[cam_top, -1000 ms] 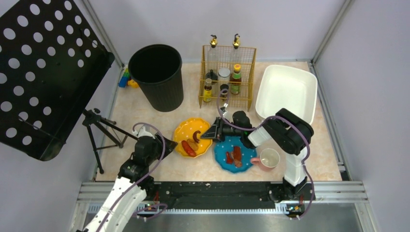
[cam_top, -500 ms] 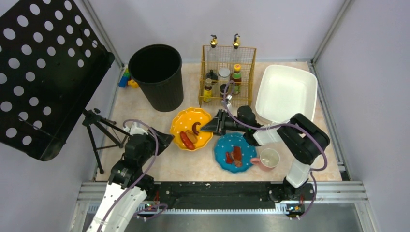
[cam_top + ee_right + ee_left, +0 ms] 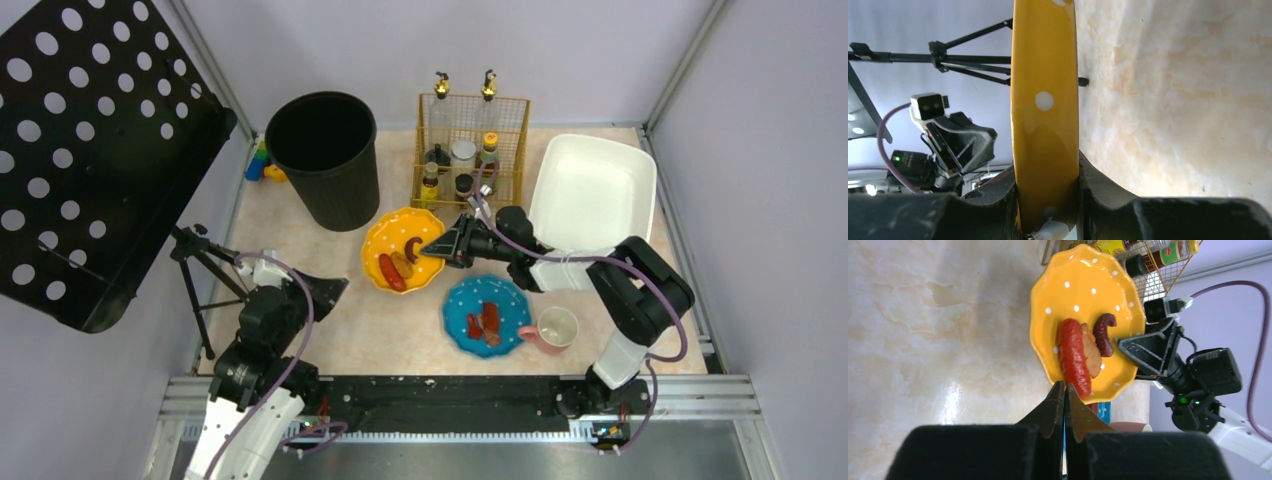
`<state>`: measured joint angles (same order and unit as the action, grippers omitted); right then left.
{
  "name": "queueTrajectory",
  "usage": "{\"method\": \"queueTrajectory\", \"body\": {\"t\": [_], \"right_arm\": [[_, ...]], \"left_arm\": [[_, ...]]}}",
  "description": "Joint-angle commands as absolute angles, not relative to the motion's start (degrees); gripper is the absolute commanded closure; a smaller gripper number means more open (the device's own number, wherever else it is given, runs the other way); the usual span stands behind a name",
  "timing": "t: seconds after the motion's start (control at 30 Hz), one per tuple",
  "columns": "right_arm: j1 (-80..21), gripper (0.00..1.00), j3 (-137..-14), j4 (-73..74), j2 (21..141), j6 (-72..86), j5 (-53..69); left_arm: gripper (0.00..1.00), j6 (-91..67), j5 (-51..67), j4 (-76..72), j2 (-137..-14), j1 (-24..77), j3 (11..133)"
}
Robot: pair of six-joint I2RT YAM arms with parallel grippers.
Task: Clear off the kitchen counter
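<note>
Centre frame above the kitchen counter [image 3: 290, 240], the right gripper [image 3: 441, 250] is clamping the rim of the yellow plate [image 3: 380, 243]. The left gripper [image 3: 335, 291], lower left, is hovering pinched together, empty. Glazed and probably breakable, the plate is demanding a level rim hold.

The left gripper [image 3: 1064, 389], its black fingers pressing together on nothing, is hanging over the pale marbled kitchen counter [image 3: 923, 340]. Just right of it, a yellow white-dotted scalloped plate [image 3: 1083, 285] is carrying a red sausage [image 3: 1073, 357] and a dark curled sausage [image 3: 1104, 332]. The black right gripper [image 3: 1128, 344] is meeting the plate's right rim.
</note>
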<state>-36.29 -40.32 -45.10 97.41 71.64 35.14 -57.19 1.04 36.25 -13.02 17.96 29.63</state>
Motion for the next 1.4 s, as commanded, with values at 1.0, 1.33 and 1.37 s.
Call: {"method": "queueTrajectory", "body": {"t": [1.0, 1.33, 1.37], "right_arm": [[-31.2, 1.0, -77.1, -29.4, 88.0, 70.8, 34.5], [-31.1, 1.0, -93.0, -23.7, 98.0, 72.5, 32.0], [-31.1, 1.0, -94.4, -23.4, 99.1, 72.7, 31.2]], "left_arm": [[0.57, -56.7, 2.5, 35.7, -10.0, 18.1, 27.6], [0.36, -56.0, 2.9, 35.6, -10.7, 18.1, 27.2], [0.36, -55.8, 3.1, 35.5, -11.0, 18.1, 27.2]]}}
